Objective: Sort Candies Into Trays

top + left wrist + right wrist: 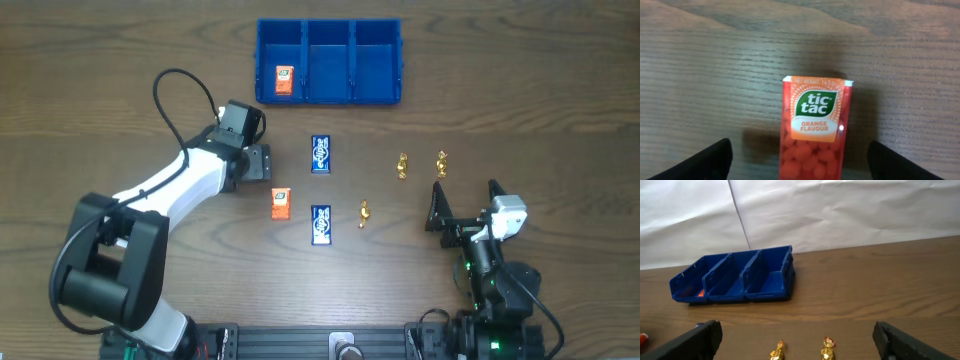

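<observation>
Counted one blue tray (328, 23) with three compartments. Three orange candy boxes, each with a green oval label: first box (284, 81) lay in the tray's left compartment, second and third boxes on the table (540, 110). Two blue packets (320, 154) (321, 224), white print reading "eclipse". Three gold-wrapped candies (402, 165) (441, 163) (365, 212). Left gripper (258, 163) was spread wide above the second box; right gripper (466, 200) was spread, near the candies.

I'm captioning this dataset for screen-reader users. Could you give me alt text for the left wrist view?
An orange candy box lies label-up on a wooden table, between the two open fingers of the left end effector. The fingers stand apart from the box, one on either side.
</observation>
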`<move>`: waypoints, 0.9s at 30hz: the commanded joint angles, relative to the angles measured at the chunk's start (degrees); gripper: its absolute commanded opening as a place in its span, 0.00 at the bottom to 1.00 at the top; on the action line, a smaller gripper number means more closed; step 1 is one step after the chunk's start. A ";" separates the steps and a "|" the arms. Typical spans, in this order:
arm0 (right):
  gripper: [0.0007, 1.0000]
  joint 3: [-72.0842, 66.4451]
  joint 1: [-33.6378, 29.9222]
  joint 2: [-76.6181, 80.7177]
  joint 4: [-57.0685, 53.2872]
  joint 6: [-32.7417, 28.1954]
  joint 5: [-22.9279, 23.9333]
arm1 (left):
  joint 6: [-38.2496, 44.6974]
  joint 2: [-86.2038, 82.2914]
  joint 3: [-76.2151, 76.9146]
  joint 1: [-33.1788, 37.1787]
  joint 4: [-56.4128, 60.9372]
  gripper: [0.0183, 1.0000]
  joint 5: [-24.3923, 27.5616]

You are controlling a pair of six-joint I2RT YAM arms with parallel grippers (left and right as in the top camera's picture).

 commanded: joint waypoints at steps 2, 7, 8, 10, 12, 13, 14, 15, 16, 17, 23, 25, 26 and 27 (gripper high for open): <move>1.00 -0.17 -0.28 -0.31 -0.13 -0.68 -0.13 | 0.02 2.38 0.26 0.20 1.49 0.75 1.70; 1.00 -0.17 -0.31 -0.31 -0.11 -0.68 -0.13 | 0.00 2.43 0.26 0.20 1.46 0.56 1.73; 1.00 -0.17 -0.28 -0.31 -0.11 -0.68 -0.13 | 0.00 2.43 0.26 0.20 1.46 0.52 1.73; 1.00 -0.17 -0.28 -0.31 -0.11 -0.68 -0.13 | 0.00 2.45 0.26 0.20 1.42 0.44 1.84; 1.00 -0.17 -0.28 -0.31 -0.11 -0.68 -0.13 | 0.00 2.43 0.26 0.20 1.42 0.36 1.95; 1.00 -0.17 -0.28 -0.31 -0.11 -0.68 -0.13 | -0.02 2.43 0.26 0.20 1.44 0.34 1.95; 1.00 -0.17 -0.28 -0.31 -0.11 -0.68 -0.13 | -0.04 2.40 0.26 0.20 1.42 0.33 2.01; 1.00 -0.17 -0.28 -0.31 -0.11 -0.68 -0.13 | -0.09 2.14 0.31 0.20 1.40 0.33 2.23; 1.00 -0.17 -0.28 -0.31 -0.13 -0.68 -0.13 | -0.26 1.40 0.35 0.17 1.38 0.32 2.75; 1.00 -0.17 -0.28 -0.31 -0.13 -0.68 -0.13 | -0.57 0.39 0.39 0.11 1.31 0.31 2.84; 1.00 -0.17 -0.28 -0.31 -0.11 -0.68 -0.13 | -3.96 -15.08 3.78 -3.85 -2.19 0.29 -2.12; 1.00 -0.17 -0.31 -0.31 -0.11 -0.68 -0.13 | -4.33 -18.27 10.84 -6.64 -4.87 0.29 -6.58; 1.00 -0.17 -0.28 -0.31 -0.11 -0.68 -0.13 | -4.28 -18.03 13.88 -6.95 -5.90 0.29 -7.34; 1.00 -0.17 -0.28 -0.31 -0.11 -0.68 -0.13 | -4.00 -16.87 17.81 -7.02 -7.21 0.29 -7.87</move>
